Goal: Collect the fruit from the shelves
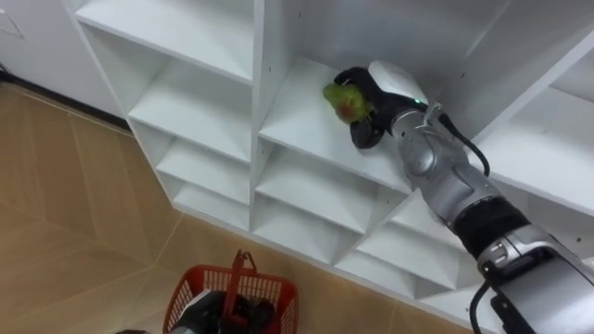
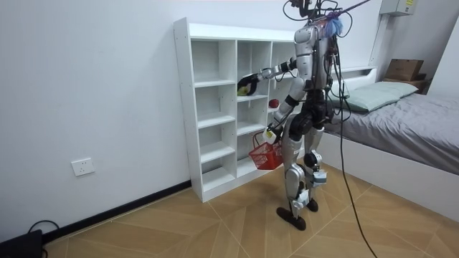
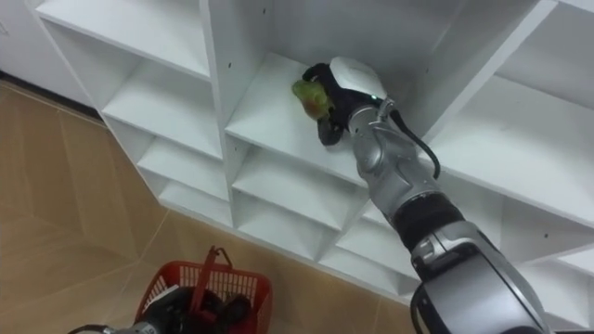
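1. The right arm reaches up from the lower right of the left eye view to its upper middle. The forearm is nearly straight and the wrist goes into an open compartment of the closet [image 1: 257,93].
2. The right hand [image 1: 376,97] rests on the shelf board inside that compartment. Its dark fingers are closing round the green fruit [image 1: 340,100] from the right side.
3. The fruit is roundish and smooth-skinned, green with a reddish blush. It sits just at the shelf surface, near the compartment's left wall.
4. The hand has a glossy white shell on its back and black fingers. The forearm is brushed silver metal with a dark band lower down.
5. The left hand [image 1: 197,311], at the bottom left of the frame, is closed on the handle of the red basket [image 1: 215,278]. In the room view the basket hangs just below that hand.
6. The basket is plastic lattice, rectangular, with a thin handle loop standing up.
7. The closet is made of flat white boards forming square cubbies. The floor [image 1: 65,204] is pale wood laid in angled planks.
8. In the room view the robot stands upright facing the closet, with a bed [image 2: 401,118] at the right.
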